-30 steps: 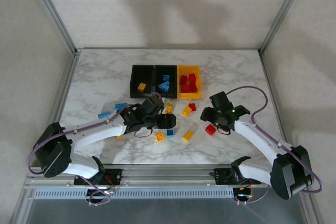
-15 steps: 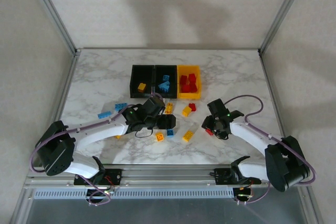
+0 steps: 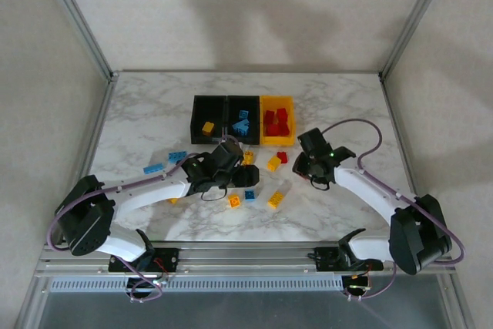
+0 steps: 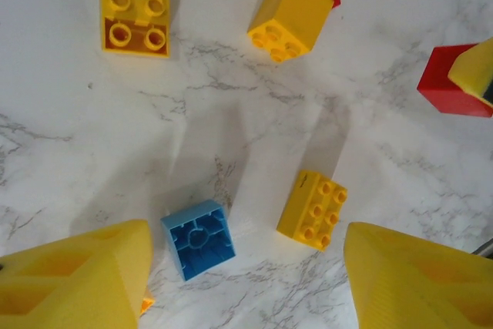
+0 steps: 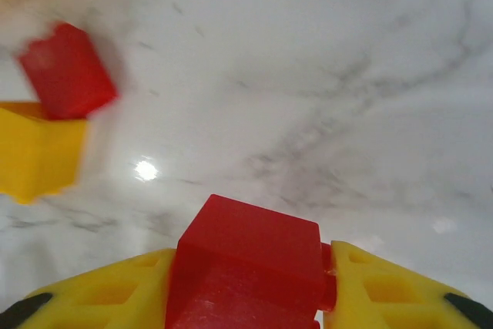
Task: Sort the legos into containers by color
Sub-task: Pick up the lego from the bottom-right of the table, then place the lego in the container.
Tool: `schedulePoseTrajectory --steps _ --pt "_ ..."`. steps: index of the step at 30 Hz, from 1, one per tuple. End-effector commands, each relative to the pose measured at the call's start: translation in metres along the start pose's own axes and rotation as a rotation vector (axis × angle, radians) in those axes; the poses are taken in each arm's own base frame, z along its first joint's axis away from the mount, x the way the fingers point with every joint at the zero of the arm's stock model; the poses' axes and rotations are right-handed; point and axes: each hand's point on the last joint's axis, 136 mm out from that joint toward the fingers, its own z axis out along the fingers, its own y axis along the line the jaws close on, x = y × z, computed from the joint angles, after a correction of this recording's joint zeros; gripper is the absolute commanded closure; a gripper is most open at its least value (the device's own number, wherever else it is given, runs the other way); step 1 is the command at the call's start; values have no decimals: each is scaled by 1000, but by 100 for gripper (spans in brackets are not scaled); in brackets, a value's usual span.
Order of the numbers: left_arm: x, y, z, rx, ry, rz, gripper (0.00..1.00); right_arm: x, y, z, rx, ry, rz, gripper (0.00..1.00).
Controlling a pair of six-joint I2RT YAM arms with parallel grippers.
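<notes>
The containers stand in a row at the back: a black bin [image 3: 208, 119] with one yellow brick, a black bin [image 3: 243, 119] with blue bricks, and a yellow bin [image 3: 277, 122] with red bricks. My right gripper [image 3: 305, 169] [image 5: 250, 287] is shut on a red brick [image 5: 250, 256], lifted off the marble right of the loose pile. My left gripper [image 3: 249, 181] [image 4: 246, 271] hangs open over the pile; an upside-down blue brick [image 4: 198, 238] and a small yellow brick [image 4: 312, 209] lie between its fingers [image 4: 77, 275].
Loose legos lie on the table [image 3: 154, 113]: a long yellow-orange brick [image 4: 135, 5], a yellow brick [image 4: 291, 15] [image 3: 273, 162] beside a red one [image 3: 283, 157], a yellow brick [image 3: 276, 199], and two blue bricks [image 3: 178, 156] [image 3: 152, 168] at the left.
My right gripper came down on the red brick at the pile's right, shut on it, and moved up and left with it. The left arm barely shifted.
</notes>
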Motion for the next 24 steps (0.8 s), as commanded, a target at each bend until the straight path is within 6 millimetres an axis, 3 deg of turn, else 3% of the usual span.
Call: schedulePoseTrajectory --steps 1,7,13,19,24 --pt "-25 1 -8 32 -88 -85 33 -22 17 -5 2 -48 -57 57" --pt "-50 -10 -20 120 -119 -147 33 -66 65 0 -48 -106 -115 56" --pt "-70 0 -26 124 -144 -209 33 -105 106 18 -72 -125 -155 56" --pt "-96 2 -42 112 -203 -221 33 -142 127 42 -104 -124 -131 55" --pt "-102 4 -45 105 -209 -219 33 -162 140 61 -118 -101 -129 54"
